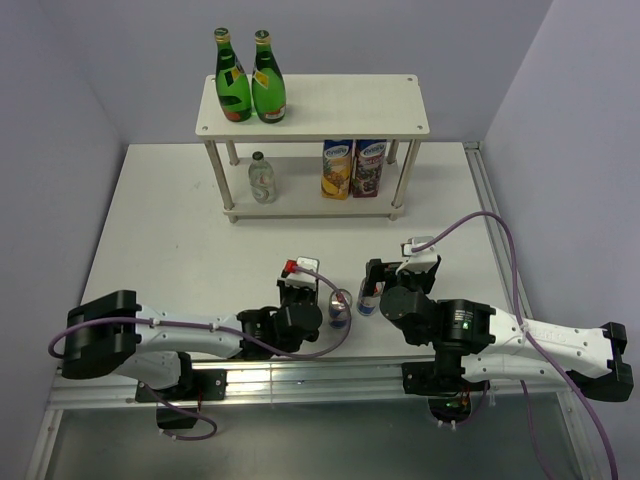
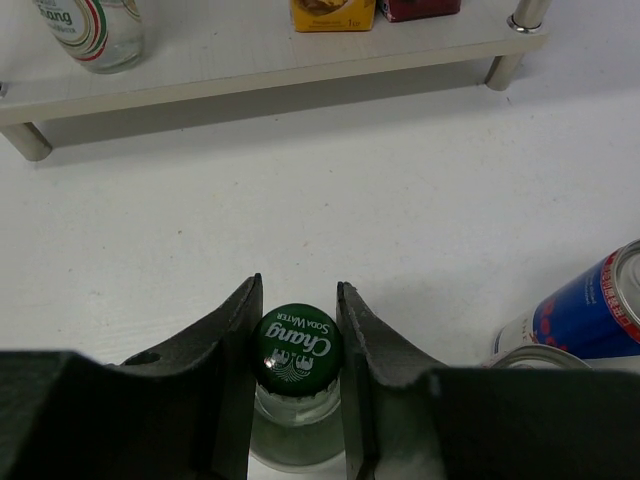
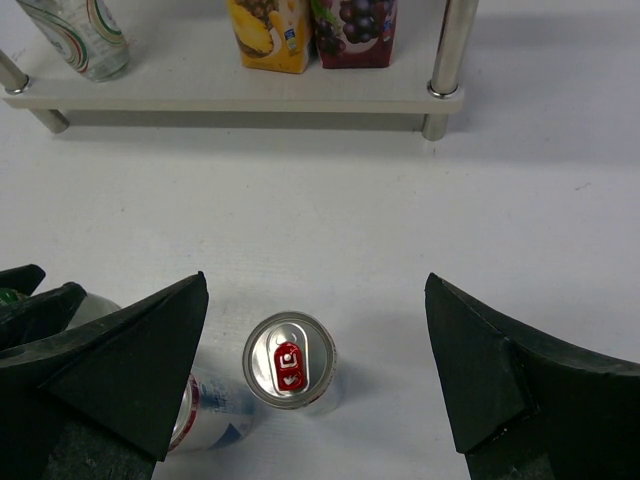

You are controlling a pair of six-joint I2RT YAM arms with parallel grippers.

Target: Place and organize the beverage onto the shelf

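My left gripper (image 2: pixel 297 300) is shut on the green-capped neck of a small clear bottle (image 2: pixel 297 350) standing on the table; from above the gripper (image 1: pixel 300 288) covers that bottle. Just right of it a slim blue-silver-red can (image 1: pixel 340 311) stands upright, and so does a second can (image 3: pixel 289 360). My right gripper (image 3: pixel 316 290) hangs open above the second can, one finger on each side, not touching it. On the shelf (image 1: pixel 340 100), two green glass bottles (image 1: pixel 233 92) (image 1: pixel 268 92) stand on the top board's left end. Another clear bottle (image 1: pixel 263 177) stands on the lower board.
Two juice cartons, yellow (image 1: pixel 337 168) and purple (image 1: pixel 369 166), stand on the lower board towards its right end. Slim metal posts (image 3: pixel 450 50) carry the boards. White walls close in the table on the left, back and right.
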